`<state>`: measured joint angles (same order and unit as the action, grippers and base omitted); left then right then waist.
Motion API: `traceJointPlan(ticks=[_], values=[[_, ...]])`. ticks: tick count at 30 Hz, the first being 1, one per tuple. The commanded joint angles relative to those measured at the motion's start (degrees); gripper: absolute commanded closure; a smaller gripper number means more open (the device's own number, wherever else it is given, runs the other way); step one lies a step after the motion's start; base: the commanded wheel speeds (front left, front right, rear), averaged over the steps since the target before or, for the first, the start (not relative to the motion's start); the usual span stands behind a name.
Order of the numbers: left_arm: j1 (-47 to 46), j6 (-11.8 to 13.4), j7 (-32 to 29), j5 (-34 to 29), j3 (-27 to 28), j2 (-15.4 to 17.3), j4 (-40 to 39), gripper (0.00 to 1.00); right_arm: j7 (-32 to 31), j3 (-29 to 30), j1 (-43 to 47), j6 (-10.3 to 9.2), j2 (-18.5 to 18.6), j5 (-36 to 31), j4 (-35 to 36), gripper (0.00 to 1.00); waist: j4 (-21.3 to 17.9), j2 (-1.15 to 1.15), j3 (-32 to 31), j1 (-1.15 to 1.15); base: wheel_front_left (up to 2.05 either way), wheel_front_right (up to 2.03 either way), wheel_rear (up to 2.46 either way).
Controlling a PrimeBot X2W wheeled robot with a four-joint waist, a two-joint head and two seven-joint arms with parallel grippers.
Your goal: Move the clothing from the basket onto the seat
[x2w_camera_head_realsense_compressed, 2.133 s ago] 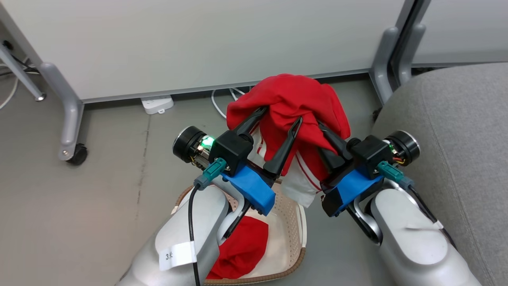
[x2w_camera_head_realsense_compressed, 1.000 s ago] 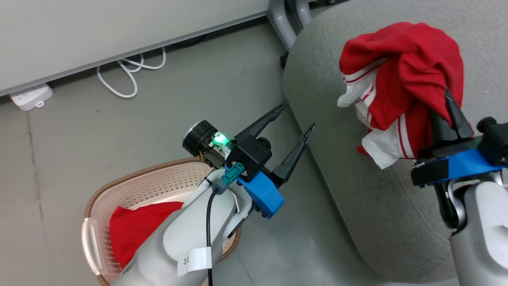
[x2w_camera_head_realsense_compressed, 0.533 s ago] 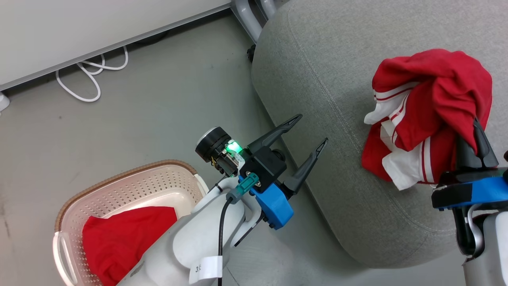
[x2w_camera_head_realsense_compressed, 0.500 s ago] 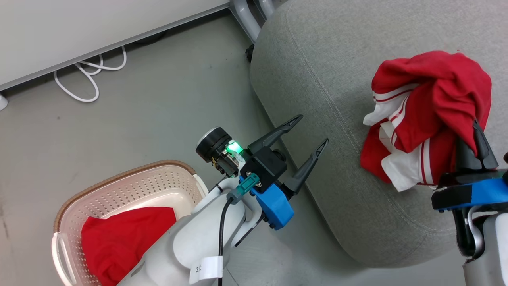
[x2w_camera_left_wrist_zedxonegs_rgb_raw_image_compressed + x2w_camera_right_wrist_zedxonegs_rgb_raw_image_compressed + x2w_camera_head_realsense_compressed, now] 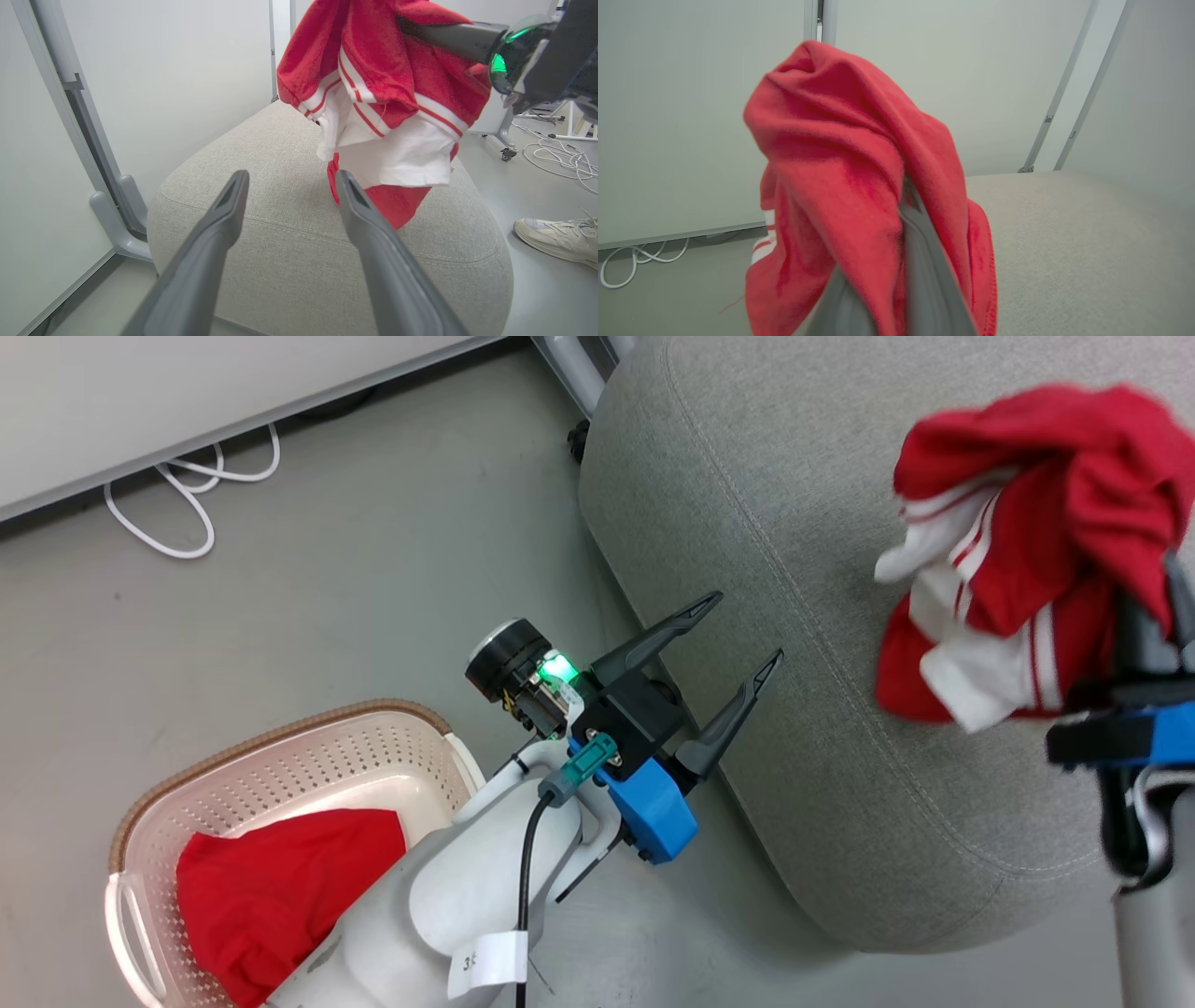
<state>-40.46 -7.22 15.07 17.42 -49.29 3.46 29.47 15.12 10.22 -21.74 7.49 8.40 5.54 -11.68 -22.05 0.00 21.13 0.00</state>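
Head view places the seat (image 5: 747, 476) across the upper right, from 12 to 4 o'clock, and the basket (image 5: 271, 739) on the floor (image 5: 373, 597) at 7 o'clock. The two are well apart.

The right gripper (image 5: 1156, 607) is at 3 o'clock, above the seat. Its jaws are closed on the red garment (image 5: 1027, 467), which bunches over them and spills toward 9 o'clock, with white stripes and a white panel along its lower edge. In the right wrist view the cloth is draped over both jaws and hides their tips.

In the left wrist view the red garment hangs at 1 o'clock above the seat top, with a red fold at its lowest point. Whether that fold touches the cushion cannot be told.

The left gripper (image 5: 745, 627) is near the centre of the head view, just beside the seat's rounded edge. Its jaws are spread wide with nothing between them and point toward 1 o'clock.

The other garment (image 5: 271, 887) lies crumpled inside the basket, partly hidden by the pale left forearm.

A white cable (image 5: 187, 518) loops on the floor at 10 o'clock, below a pale wall panel (image 5: 187, 392). A person's light shoe (image 5: 558, 235) rests on the floor at 4 o'clock in the left wrist view.
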Motion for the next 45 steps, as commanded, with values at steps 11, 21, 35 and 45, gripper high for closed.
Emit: traceJointPlan(ticks=[11,21,35,45], values=[[-5.31,-0.01,-0.06,-2.62,-0.49,1.53,-0.52,0.00,0.05,5.69,-18.51,0.01,8.53,0.83,1.50,1.00,1.72,0.00,8.89,0.00,0.00,0.00,0.00],[-11.66,0.13,-1.56,-5.00,-1.49,2.05,-2.22,0.00,0.03,15.52,-30.95,0.01,19.22,2.72,-5.03,1.00,4.82,0.00,18.77,0.00,0.00,0.00,0.00],[-14.78,0.41,-3.03,-5.95,-2.28,3.81,-3.99,0.00,0.05,16.12,-30.32,0.01,19.38,3.29,-21.43,1.00,5.17,0.00,25.64,0.00,0.00,0.00,0.00],[-15.15,1.01,-3.19,-5.31,-2.35,4.69,-4.67,0.00,0.05,15.24,-28.04,0.01,17.37,4.91,-27.69,1.00,5.99,0.00,26.66,0.00,0.00,0.00,0.00]])
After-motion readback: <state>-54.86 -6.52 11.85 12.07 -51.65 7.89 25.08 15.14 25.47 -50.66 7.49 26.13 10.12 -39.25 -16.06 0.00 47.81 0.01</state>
